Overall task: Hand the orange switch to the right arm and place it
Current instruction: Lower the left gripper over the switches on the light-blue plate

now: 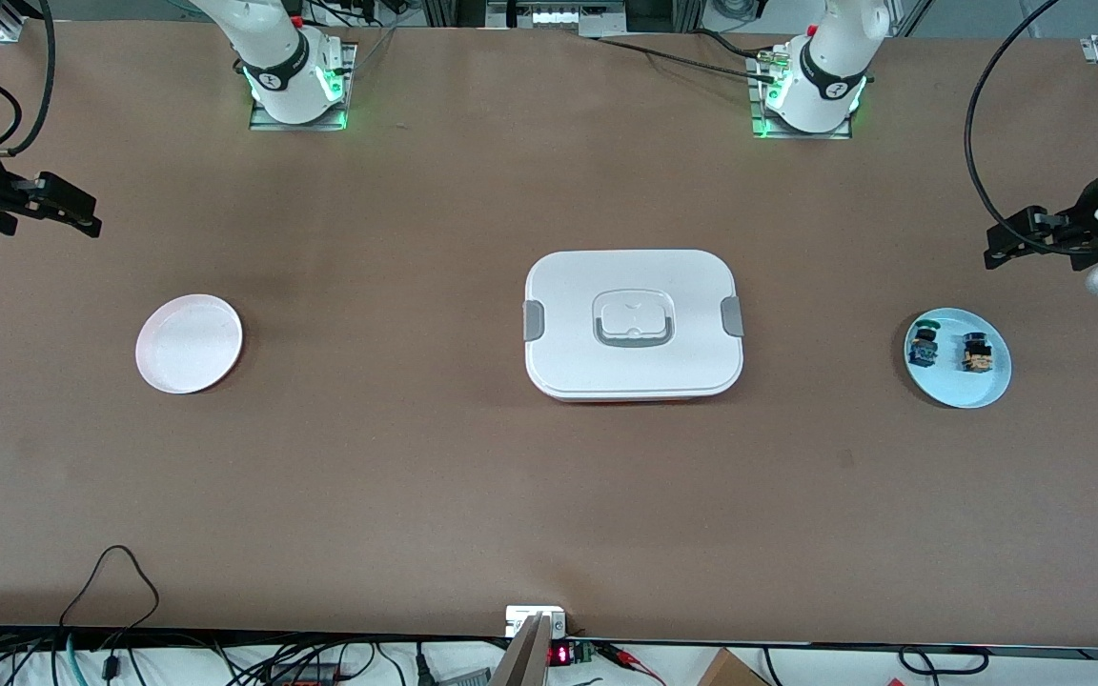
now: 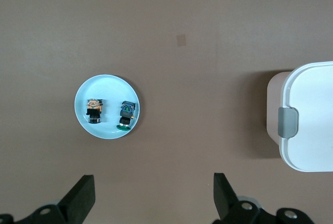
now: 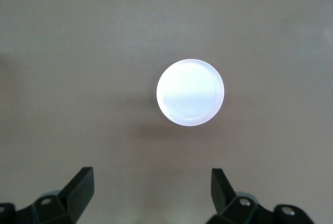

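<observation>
The orange switch (image 1: 976, 353) (image 2: 93, 110), black with an orange-tan middle, lies on a light blue plate (image 1: 959, 389) (image 2: 104, 85) at the left arm's end of the table. A green-capped, blue-bodied part (image 1: 924, 346) (image 2: 125, 115) lies beside it on the same plate. My left gripper (image 1: 999, 246) (image 2: 154, 190) hangs open and empty in the air at that end, apart from the plate. My right gripper (image 1: 82, 217) (image 3: 152, 185) hangs open and empty at the right arm's end of the table. The right arm waits there.
A white lidded box (image 1: 633, 324) (image 2: 311, 116) with grey side clips sits mid-table. An empty white plate (image 1: 189, 343) (image 3: 190, 92) lies toward the right arm's end. Cables and a small device (image 1: 538, 624) line the table's edge nearest the front camera.
</observation>
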